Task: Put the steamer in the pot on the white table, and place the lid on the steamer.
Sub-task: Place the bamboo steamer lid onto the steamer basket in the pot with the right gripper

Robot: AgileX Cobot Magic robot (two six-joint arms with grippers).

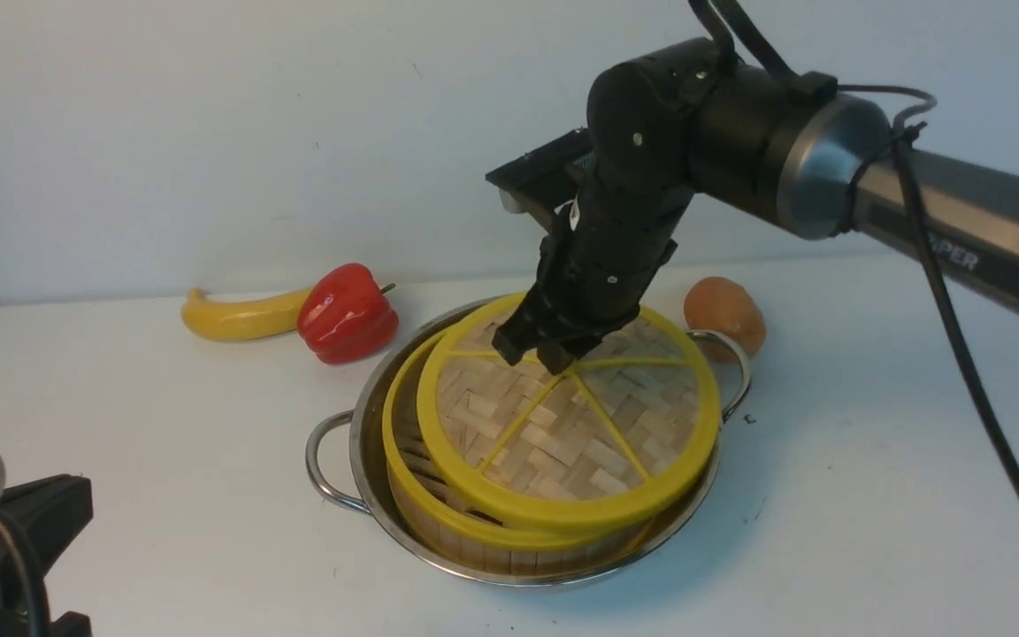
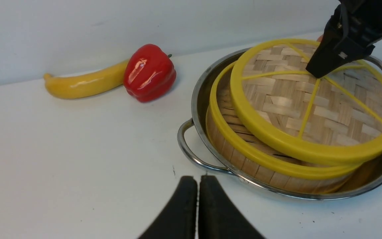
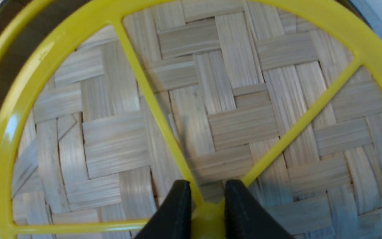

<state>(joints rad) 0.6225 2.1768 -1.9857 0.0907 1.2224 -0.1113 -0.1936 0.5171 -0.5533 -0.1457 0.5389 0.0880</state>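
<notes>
Though tilted, lid [image 1: 554, 433] over steamer [image 1: 439, 522]

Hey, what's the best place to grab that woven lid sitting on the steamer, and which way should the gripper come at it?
Take the lid by its small yellow centre knob, coming straight down from above. The disc is flat and wide, and its spokes meet at that raised knob. The right gripper pinches it this way.

It looks like a robotics lab, not a kitchen: a plain white counter [image 1: 120, 495] against a blank pale wall [image 1: 209, 133], a cabled robot arm [image 1: 961, 199] overhead, and a glossy, plastic-looking banana [image 1: 235, 317] and red pepper [image 1: 348, 312].
</notes>
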